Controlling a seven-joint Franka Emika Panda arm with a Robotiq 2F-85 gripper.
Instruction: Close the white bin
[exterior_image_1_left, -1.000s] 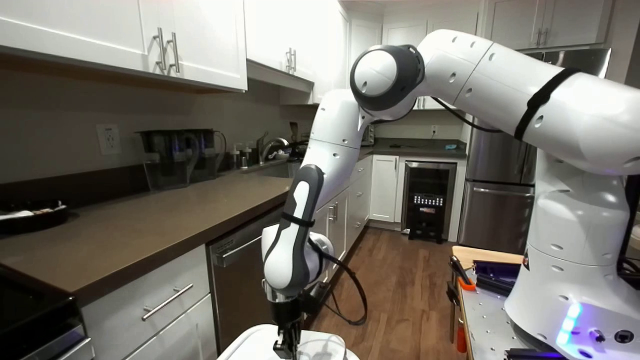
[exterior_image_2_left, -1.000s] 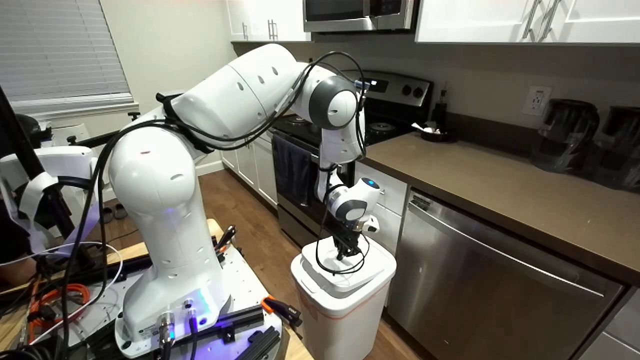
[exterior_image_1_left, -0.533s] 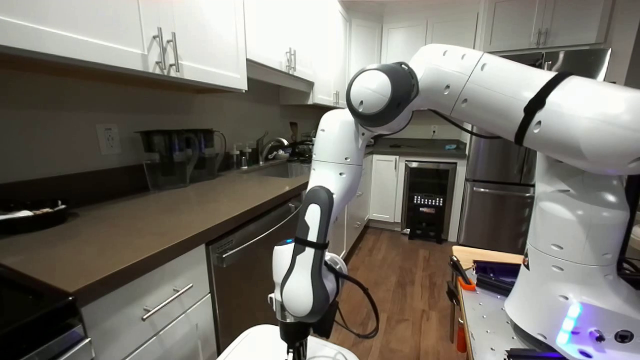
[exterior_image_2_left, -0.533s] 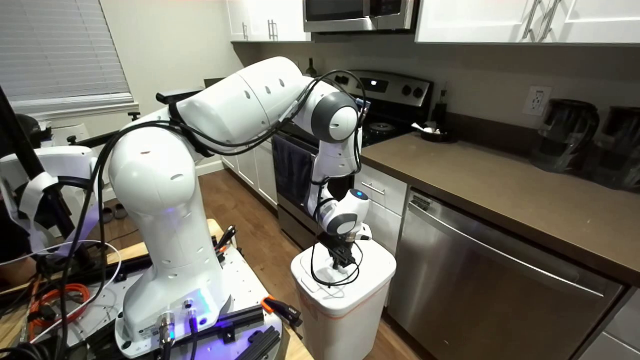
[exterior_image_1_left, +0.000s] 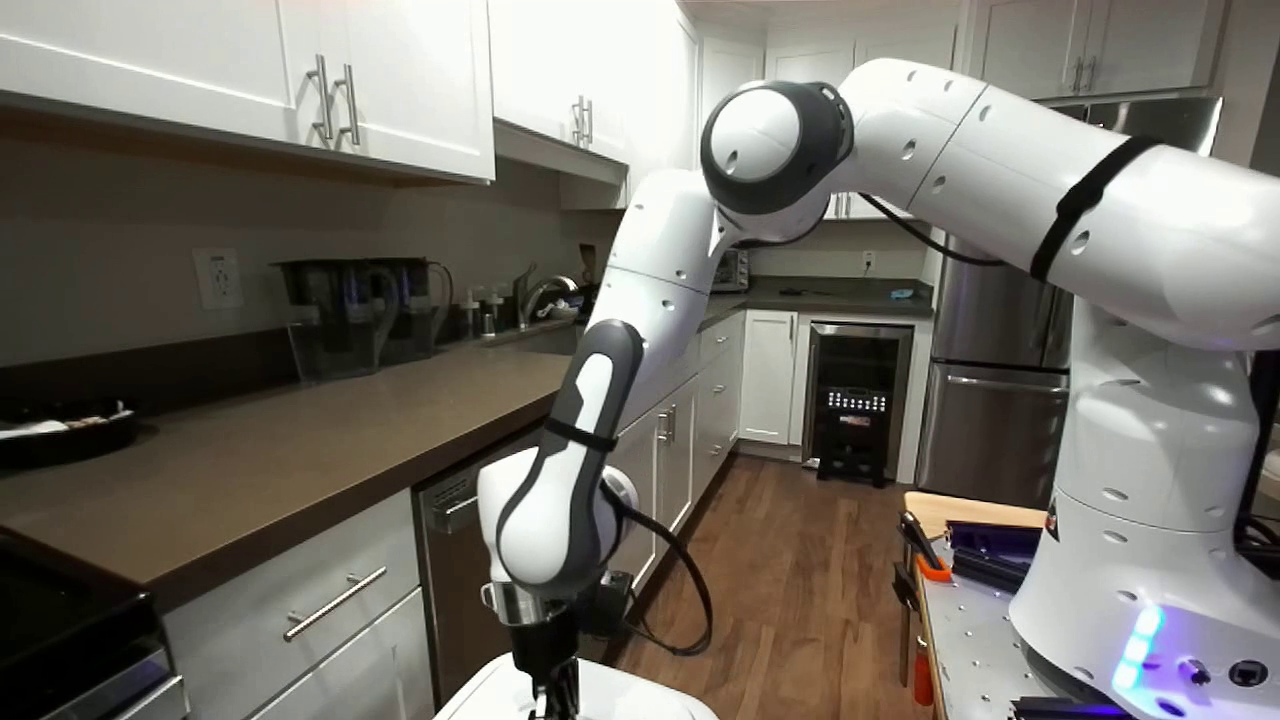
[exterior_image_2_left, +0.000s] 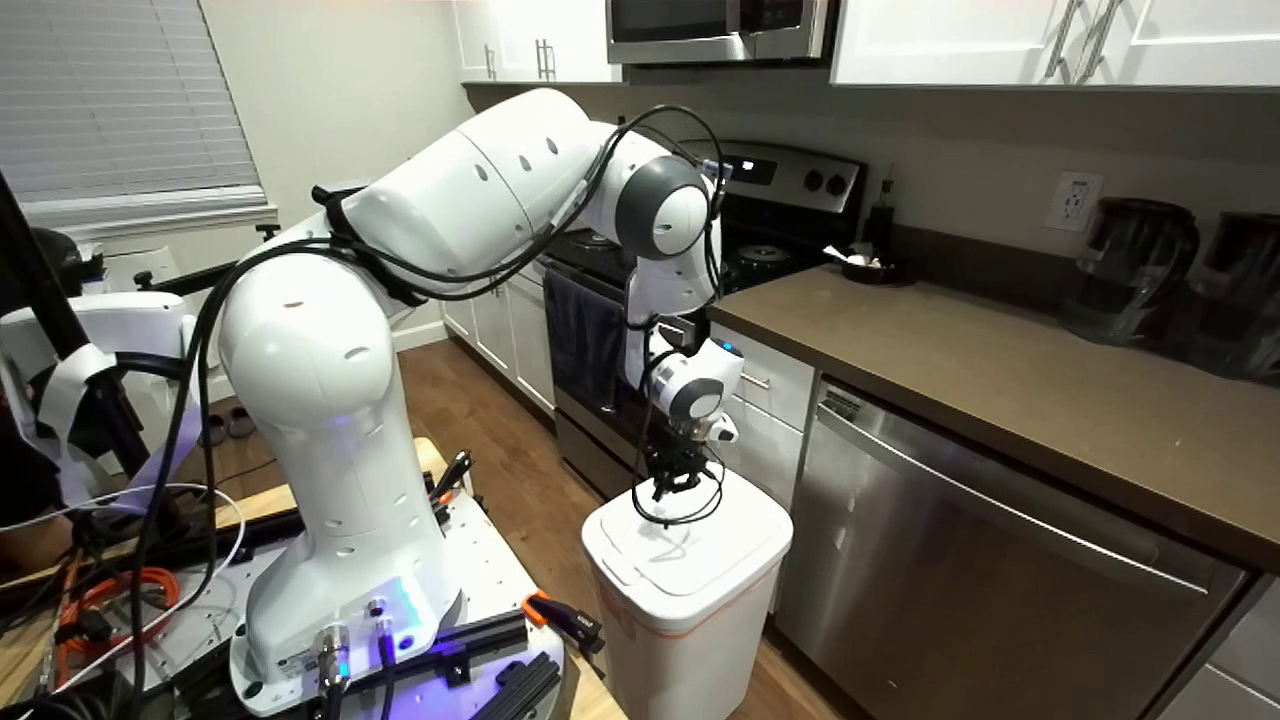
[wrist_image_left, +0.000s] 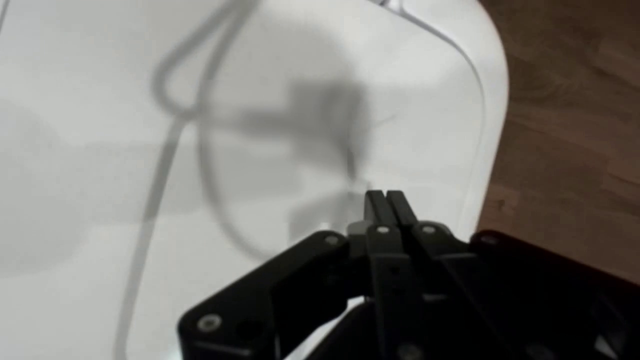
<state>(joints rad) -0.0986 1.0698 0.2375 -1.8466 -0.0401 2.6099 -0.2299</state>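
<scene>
The white bin (exterior_image_2_left: 690, 650) stands on the floor beside the dishwasher. Its lid (exterior_image_2_left: 715, 545) lies flat and level with the rim. The lid is partly cut off at the bottom of an exterior view (exterior_image_1_left: 625, 695) and fills most of the wrist view (wrist_image_left: 425, 120), with shadows of the arm and cables on it. My gripper (exterior_image_2_left: 674, 488) points down over the lid's far part, with a small gap seeming to lie below it. In the wrist view my gripper (wrist_image_left: 386, 194) has its two fingertips together with nothing between them.
A dishwasher (exterior_image_2_left: 960, 560) and drawers (exterior_image_1_left: 320, 610) stand close by the bin under the brown counter (exterior_image_2_left: 1000, 380). The stove (exterior_image_2_left: 590, 340) is behind. The robot's table (exterior_image_2_left: 490, 540) holds tools and rails. Loose black cables (exterior_image_2_left: 640, 500) hang around the wrist.
The lid stood slightly raised one second ago and is now flat. My gripper went down onto it, then rose and shifted toward the stove side. It stayed shut.
</scene>
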